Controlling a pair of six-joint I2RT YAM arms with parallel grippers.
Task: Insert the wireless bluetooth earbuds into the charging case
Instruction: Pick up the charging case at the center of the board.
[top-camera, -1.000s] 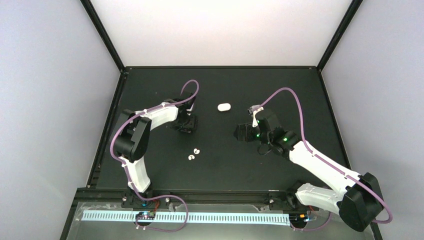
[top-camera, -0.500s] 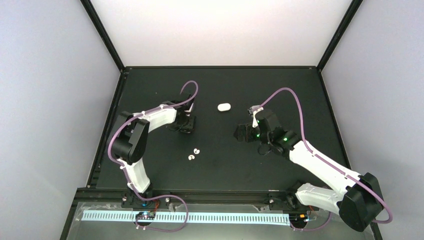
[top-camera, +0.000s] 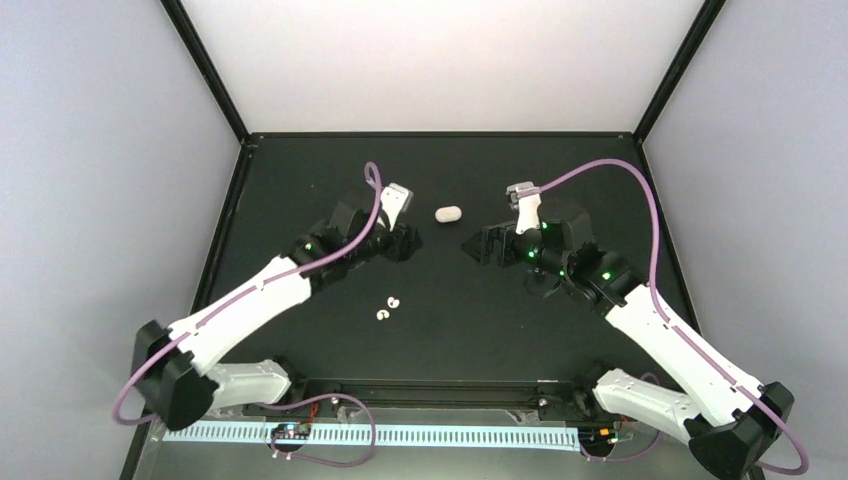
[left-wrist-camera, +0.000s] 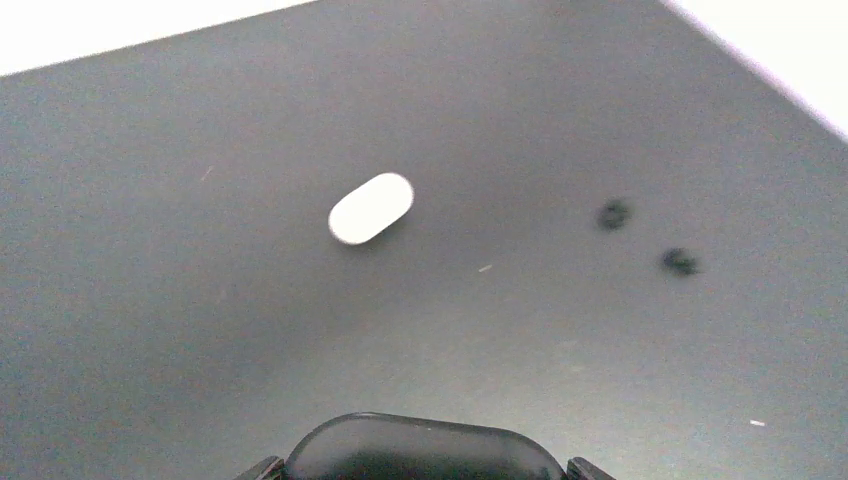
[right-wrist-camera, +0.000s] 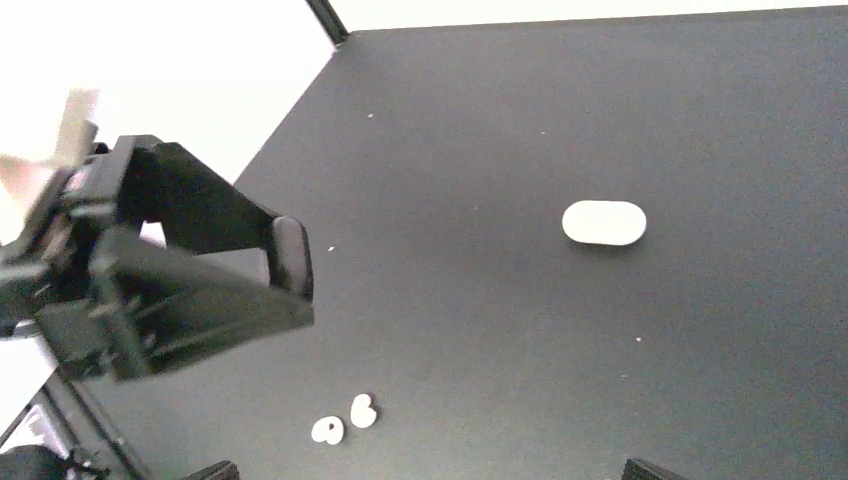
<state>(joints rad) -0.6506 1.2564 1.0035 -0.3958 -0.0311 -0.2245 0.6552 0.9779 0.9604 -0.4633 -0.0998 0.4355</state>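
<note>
Right fingers apart and empty; left fingers, spacing unclear; matte black tabletop, pale walls.

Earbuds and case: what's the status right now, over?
Open and empty: right gripper; holding a rounded black object: left gripper; both flanking the charging case. Case shut, untouched. Both earbuds loose side by side, out of the case. Nothing in the way.

No legible text, label, brand, number or sign in any view. Charging case: plain white shell, no marking readable. Earbuds: too small to show print. Pale ticked strip along near edge: ticks too fine to read.
</note>
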